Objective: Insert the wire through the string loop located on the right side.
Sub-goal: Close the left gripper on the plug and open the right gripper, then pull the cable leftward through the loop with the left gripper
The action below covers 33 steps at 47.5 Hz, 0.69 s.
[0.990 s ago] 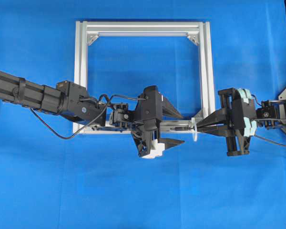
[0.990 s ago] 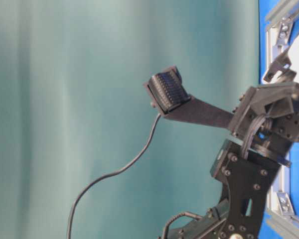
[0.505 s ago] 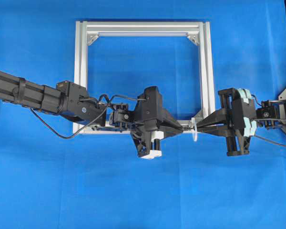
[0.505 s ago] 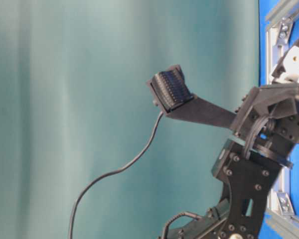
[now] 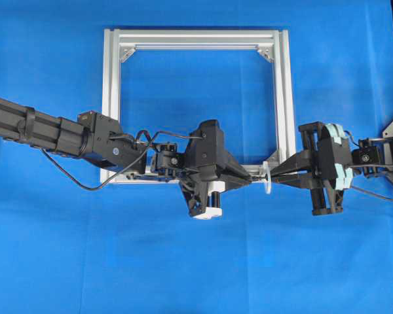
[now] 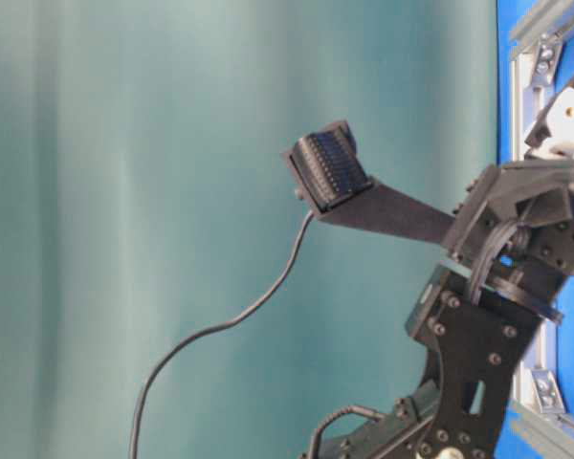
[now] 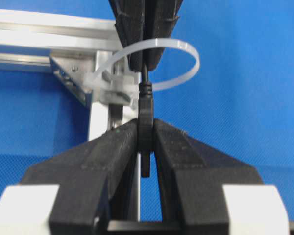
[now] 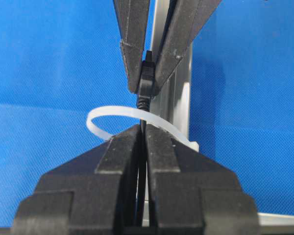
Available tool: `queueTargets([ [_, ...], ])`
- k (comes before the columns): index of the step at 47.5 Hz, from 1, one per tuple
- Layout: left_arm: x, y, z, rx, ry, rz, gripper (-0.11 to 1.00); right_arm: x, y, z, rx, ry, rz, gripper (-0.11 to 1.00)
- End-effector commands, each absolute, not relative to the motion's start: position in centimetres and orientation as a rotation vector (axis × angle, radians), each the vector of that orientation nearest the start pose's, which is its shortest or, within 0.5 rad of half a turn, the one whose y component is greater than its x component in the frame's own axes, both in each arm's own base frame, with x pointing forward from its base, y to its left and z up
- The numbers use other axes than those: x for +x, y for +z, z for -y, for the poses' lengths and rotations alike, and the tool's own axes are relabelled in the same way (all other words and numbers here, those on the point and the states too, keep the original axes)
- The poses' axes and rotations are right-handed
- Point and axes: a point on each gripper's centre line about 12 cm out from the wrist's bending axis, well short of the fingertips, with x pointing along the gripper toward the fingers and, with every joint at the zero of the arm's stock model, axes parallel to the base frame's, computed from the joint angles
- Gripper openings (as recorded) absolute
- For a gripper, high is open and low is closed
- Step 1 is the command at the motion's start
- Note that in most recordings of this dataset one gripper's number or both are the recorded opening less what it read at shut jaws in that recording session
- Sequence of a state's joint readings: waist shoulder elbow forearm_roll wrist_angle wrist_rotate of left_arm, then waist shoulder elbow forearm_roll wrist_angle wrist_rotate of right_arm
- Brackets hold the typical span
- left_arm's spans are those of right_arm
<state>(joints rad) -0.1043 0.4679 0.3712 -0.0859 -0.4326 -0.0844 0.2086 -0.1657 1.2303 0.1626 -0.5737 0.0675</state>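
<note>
Blue surface [image 5: 183, 261] carries the aluminium frame [image 5: 111, 98]; at its five-o'clock corner the wire [image 7: 145, 105] passes through the string loop [image 7: 186, 54]; left pincer [image 7: 146, 147] clamps the plug, right pincer [image 8: 142, 142] clamps the cable; threading looks done, pull-through remains.

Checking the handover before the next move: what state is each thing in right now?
wire: plug end passed through the loop, pinched on both sides.
string loop: open, hanging from the frame corner.
left gripper: shut on the plug.
right gripper: shut on the wire.
aluminium frame: flat on the blue surface.
</note>
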Motion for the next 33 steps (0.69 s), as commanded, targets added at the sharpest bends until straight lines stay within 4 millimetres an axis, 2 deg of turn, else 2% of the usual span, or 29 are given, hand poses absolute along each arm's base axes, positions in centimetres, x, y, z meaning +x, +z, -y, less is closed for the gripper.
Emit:
queueTargets([
  [1,50.02,11.42,4.74,-0.135,-0.037,-0.37,0.08,26.11,12.29,-4.53,0.128,0.076,-0.467,-0.04],
  [7,50.02,11.42,4.74,-0.135,-0.037,-0.37,0.08,26.05,12.2,-4.53,0.135,0.073,-0.478,-0.03],
  [10,50.06,11.47,4.74,-0.135,-0.037,-0.369,0.08,25.98,12.07,-4.52,0.14,0.07,-0.49,0.03],
  [16,50.06,11.47,4.74,-0.135,-0.037,-0.369,0.08,25.8,11.73,-4.48,0.15,0.061,-0.523,0.29],
  [21,50.06,11.47,4.74,-0.135,-0.037,-0.369,0.08,25.65,11.51,-4.45,0.154,0.056,-0.542,0.62],
  [26,50.06,11.47,4.74,-0.135,-0.037,-0.369,0.08,25.65,11.51,-4.44,0.155,0.055,-0.542,0.9],
  [28,50.06,11.47,4.74,-0.135,-0.037,-0.369,0.08,25.71,11.55,-4.4,0.157,0.053,-0.54,0.95],
  [33,50.06,11.49,4.74,-0.135,-0.037,-0.367,0.08,25.69,11.53,-4.44,0.156,0.054,-0.542,0.94],
])
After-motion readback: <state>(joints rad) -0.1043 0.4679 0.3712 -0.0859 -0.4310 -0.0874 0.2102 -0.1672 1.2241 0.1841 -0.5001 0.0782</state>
